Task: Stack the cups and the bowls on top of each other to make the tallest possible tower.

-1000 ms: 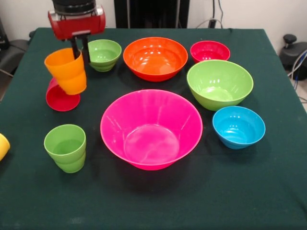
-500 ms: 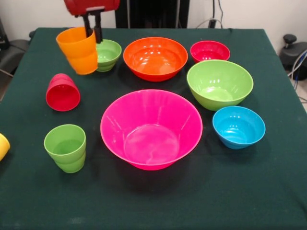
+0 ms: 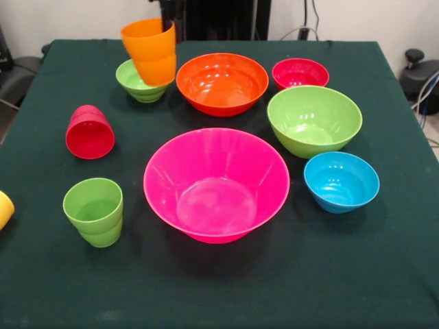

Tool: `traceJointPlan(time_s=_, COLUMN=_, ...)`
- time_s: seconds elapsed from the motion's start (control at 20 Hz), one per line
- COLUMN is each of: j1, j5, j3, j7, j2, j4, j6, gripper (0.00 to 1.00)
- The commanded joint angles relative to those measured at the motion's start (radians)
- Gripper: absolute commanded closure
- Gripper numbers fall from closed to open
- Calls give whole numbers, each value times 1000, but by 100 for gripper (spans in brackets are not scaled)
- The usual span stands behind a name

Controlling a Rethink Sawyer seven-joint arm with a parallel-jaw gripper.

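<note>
The orange cup [image 3: 149, 51] hangs tilted in the air at the back, in front of the small green bowl [image 3: 134, 83]. A dark finger [image 3: 169, 26] of my gripper [image 3: 167, 31] shows at the cup's right rim, and the gripper is shut on the cup; the rest of the gripper is above the picture's top edge. The red cup [image 3: 89, 131] lies on its side at the left. Upright at the front left is the green cup [image 3: 93, 211], and the yellow cup [image 3: 3, 209] peeks in at the left edge. The very large pink bowl [image 3: 216, 184] sits in the middle.
Behind the pink bowl is the large orange bowl [image 3: 221, 83], with the small red bowl [image 3: 300, 73] to its right. At the right are the large green bowl [image 3: 314, 120] and the small blue bowl [image 3: 341, 181]. All rest on a dark green tablecloth [image 3: 219, 288].
My gripper has carried the orange cup up and to the right, from beside the red cup to in front of the small green bowl. The gripper's red body has left the picture.
</note>
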Motion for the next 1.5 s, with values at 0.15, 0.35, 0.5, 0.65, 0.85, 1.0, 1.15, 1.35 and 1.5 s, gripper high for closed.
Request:
traceJointPlan(time_s=0.15, j1=136, j5=9, j3=-145, j7=257, j2=5, j4=72, j6=-10, gripper=100)
traceJointPlan(time_s=0.35, j1=165, j5=-4, j3=-182, j7=294, j2=37, j4=74, j6=-7, gripper=100)
traceJointPlan(time_s=0.5, j1=154, j5=-22, j3=-158, j7=246, j2=59, j4=72, j6=-43, gripper=100)
traceJointPlan(time_s=0.65, j1=163, j5=-24, j3=-166, j7=263, j2=71, j4=78, j6=-74, gripper=100)
traceJointPlan(time_s=0.85, j1=178, j5=-30, j3=-163, j7=262, j2=80, j4=80, j6=-105, gripper=100)
traceJointPlan(time_s=1.0, j1=192, j5=-2, j3=-169, j7=279, j2=63, j4=79, j6=-93, gripper=100)
traceJointPlan(time_s=1.15, j1=210, j5=16, j3=-174, j7=279, j2=56, j4=57, j6=-50, gripper=100)
traceJointPlan(time_s=1.35, j1=245, j5=12, j3=-184, j7=281, j2=42, j4=35, j6=-35, gripper=100)
traceJointPlan(time_s=1.5, j1=275, j5=13, j3=-187, j7=278, j2=35, j4=38, j6=-25, gripper=100)
